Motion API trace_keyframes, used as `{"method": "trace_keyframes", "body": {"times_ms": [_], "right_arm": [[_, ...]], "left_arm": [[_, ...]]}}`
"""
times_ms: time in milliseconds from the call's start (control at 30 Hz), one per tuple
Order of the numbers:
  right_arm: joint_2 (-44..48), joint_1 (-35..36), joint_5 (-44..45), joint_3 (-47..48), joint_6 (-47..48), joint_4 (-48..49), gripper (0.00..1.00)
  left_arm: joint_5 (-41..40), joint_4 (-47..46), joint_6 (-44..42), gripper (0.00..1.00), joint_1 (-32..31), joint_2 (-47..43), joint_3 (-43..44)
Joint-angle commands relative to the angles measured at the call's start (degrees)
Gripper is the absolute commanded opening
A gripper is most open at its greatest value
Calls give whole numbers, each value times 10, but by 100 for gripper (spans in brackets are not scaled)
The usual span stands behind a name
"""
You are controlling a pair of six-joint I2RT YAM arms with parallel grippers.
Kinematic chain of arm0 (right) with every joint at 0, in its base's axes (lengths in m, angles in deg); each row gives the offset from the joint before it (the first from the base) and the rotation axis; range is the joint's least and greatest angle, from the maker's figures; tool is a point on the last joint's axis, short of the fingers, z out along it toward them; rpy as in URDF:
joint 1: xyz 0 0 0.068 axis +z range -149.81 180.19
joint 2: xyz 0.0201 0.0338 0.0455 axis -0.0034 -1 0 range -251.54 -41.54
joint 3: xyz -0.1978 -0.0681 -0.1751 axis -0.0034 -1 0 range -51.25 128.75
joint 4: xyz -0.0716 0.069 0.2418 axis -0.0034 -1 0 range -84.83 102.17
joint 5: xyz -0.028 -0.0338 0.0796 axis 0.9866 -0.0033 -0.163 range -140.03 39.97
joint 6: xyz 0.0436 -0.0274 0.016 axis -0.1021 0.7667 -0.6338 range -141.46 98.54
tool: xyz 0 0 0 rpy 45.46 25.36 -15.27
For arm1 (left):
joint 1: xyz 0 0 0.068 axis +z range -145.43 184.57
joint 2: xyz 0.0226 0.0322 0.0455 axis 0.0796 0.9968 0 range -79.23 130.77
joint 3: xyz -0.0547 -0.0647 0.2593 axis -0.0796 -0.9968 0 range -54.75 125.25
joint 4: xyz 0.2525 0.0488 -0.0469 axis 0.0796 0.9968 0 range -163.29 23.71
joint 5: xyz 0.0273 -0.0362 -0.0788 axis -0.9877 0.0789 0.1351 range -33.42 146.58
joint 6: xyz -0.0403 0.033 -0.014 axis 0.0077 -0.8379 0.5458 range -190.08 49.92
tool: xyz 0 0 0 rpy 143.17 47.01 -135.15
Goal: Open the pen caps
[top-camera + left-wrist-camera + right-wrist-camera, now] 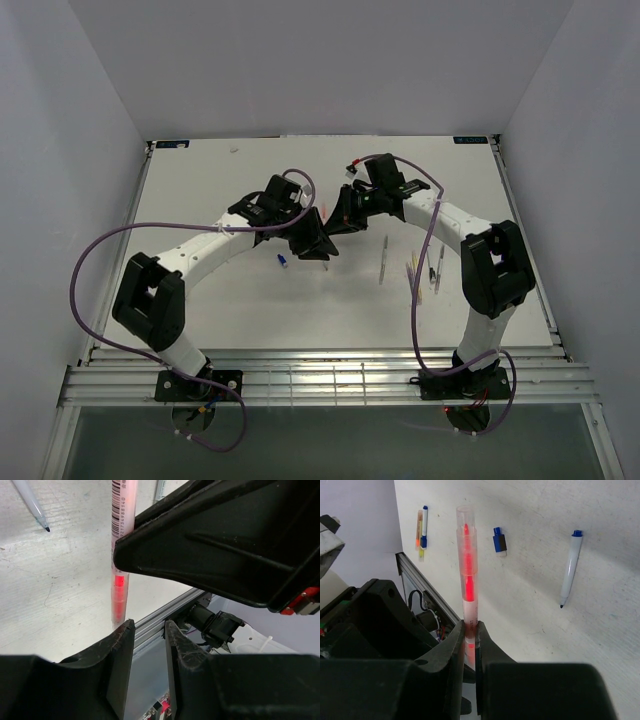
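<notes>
Over the table (200,190), our right gripper (470,627) is clenched on the red pen (467,565), which juts out with a clear cap (467,517) over its tip. Our left gripper (149,627), just beside the red pen, has its jaws slightly parted around nothing. A blue-white pen (570,570) and a blue cap (498,541) lie flat, apart from the red pen.

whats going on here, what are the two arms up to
The right gripper is shut on a translucent red pen, holding it up off the table. The left gripper sits right beside it, jaws slightly apart with nothing between them; the pen runs past the outside of one finger. A loose blue cap lies on the table near an uncapped blue-and-white pen. The held pen is not uncapped yet.
</notes>
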State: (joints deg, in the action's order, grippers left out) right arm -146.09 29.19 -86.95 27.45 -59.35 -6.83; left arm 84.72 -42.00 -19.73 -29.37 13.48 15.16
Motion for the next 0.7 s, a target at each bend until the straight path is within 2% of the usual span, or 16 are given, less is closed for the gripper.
{"method": "trace_keyframes", "body": {"times_ms": [0, 667], "right_arm": [[32, 2, -32, -4, -8, 25, 8], [51, 0, -13, -21, 3, 20, 8]], "left_arm": [[-23, 4, 8, 41, -4, 3, 5], [-71, 54, -15, 50, -18, -19, -18]]}}
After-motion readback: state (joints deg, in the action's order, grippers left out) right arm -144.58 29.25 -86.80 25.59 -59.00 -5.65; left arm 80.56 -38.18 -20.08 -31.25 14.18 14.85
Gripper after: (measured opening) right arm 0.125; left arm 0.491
